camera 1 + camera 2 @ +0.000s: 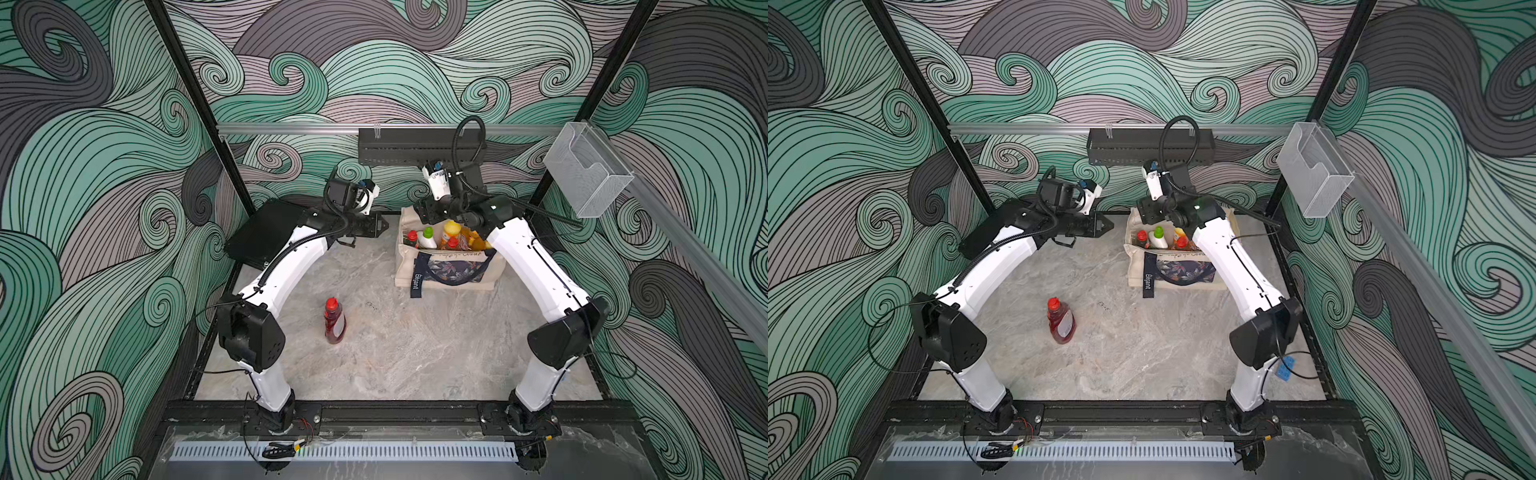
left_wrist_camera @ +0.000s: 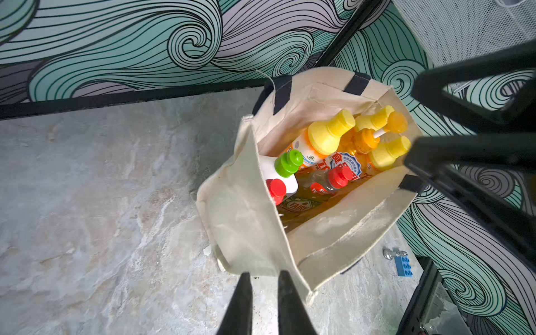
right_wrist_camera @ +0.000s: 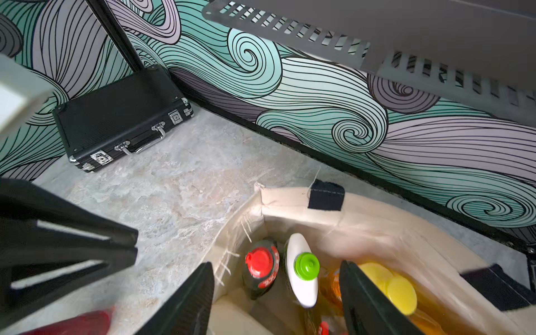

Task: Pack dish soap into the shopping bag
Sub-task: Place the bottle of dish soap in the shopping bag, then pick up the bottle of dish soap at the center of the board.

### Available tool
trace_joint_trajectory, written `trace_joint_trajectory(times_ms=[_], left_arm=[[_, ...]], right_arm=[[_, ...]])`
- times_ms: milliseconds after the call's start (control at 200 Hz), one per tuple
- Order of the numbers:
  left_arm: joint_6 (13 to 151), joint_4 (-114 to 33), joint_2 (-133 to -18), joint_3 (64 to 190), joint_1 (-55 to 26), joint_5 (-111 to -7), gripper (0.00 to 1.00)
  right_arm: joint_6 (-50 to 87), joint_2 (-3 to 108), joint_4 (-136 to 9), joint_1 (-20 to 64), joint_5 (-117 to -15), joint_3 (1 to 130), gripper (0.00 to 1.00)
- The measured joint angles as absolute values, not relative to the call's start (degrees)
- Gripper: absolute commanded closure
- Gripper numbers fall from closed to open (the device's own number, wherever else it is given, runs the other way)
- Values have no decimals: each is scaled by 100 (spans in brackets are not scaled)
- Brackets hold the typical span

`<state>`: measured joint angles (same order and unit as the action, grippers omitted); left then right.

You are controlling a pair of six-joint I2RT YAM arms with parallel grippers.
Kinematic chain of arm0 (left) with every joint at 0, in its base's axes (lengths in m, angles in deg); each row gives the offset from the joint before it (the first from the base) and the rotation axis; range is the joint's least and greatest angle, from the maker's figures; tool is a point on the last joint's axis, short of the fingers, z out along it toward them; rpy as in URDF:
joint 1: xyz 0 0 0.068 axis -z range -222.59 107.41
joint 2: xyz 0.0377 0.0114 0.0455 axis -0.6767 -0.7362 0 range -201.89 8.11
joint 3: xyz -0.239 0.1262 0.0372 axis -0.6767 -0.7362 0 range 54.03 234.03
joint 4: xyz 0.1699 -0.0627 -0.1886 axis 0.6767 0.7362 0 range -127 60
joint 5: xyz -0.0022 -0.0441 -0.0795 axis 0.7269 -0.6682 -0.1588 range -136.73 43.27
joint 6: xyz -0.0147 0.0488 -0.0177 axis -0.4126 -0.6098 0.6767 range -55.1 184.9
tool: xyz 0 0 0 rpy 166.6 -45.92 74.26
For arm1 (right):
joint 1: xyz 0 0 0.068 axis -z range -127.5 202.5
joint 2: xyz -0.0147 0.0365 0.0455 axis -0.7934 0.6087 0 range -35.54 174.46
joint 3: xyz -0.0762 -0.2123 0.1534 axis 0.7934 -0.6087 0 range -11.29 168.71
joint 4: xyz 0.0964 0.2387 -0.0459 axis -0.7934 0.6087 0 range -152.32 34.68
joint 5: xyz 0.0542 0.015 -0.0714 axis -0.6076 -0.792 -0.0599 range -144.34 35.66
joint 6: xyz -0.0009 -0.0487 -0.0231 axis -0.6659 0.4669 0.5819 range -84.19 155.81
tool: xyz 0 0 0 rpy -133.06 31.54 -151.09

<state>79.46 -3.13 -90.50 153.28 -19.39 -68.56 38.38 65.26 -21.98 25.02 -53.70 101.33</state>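
Observation:
The cream shopping bag [image 1: 449, 272] [image 1: 1177, 276] stands open at the back right of the table. Several dish soap bottles stand inside it: a white green-capped one [image 2: 287, 164] [image 3: 304, 266], a dark red-capped one [image 3: 261, 261], orange yellow-capped ones [image 2: 327, 136] and an amber pump bottle [image 2: 368, 139]. One red bottle [image 1: 334, 322] [image 1: 1061, 322] stands alone on the table, front left of the bag. My right gripper [image 3: 275, 264] [image 1: 430, 212] hangs open over the bag's mouth and holds nothing. My left gripper [image 2: 265, 274] [image 1: 384, 226] is just left of the bag, its jaws slightly apart and empty.
A black hard case [image 1: 266, 237] [image 3: 119, 116] leans in the back left corner. A blue brick [image 2: 403, 265] and a bolt lie near the right edge. A black slotted tray [image 1: 415, 145] and a clear box [image 1: 586, 170] hang on the rails.

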Motion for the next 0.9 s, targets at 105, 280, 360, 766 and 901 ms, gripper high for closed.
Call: trace_joint_trajectory(times_ms=[105,280,360,766,901], left_arm=[[7953,-245,-8709,15002,-2105,-6830,77],[8067,-177,-7854,14217,-2699,-6760,63],[8084,-131,-7446,13962,-2975,-6668,61],[7820,596,-6357,13238,-3545,-6373,50],[7684,719,-6071,12998,-3681,-6390,48]], right_arm=[[3838,6019,-2260,2465,-5424,9466,26],[3860,5048,-2476,2104,-5608,8157,22],[3912,4648,-2594,1769,-5783,7711,22],[4157,3654,-3803,-128,-6631,5834,20],[4159,3669,-4550,-442,-6832,5326,19]])
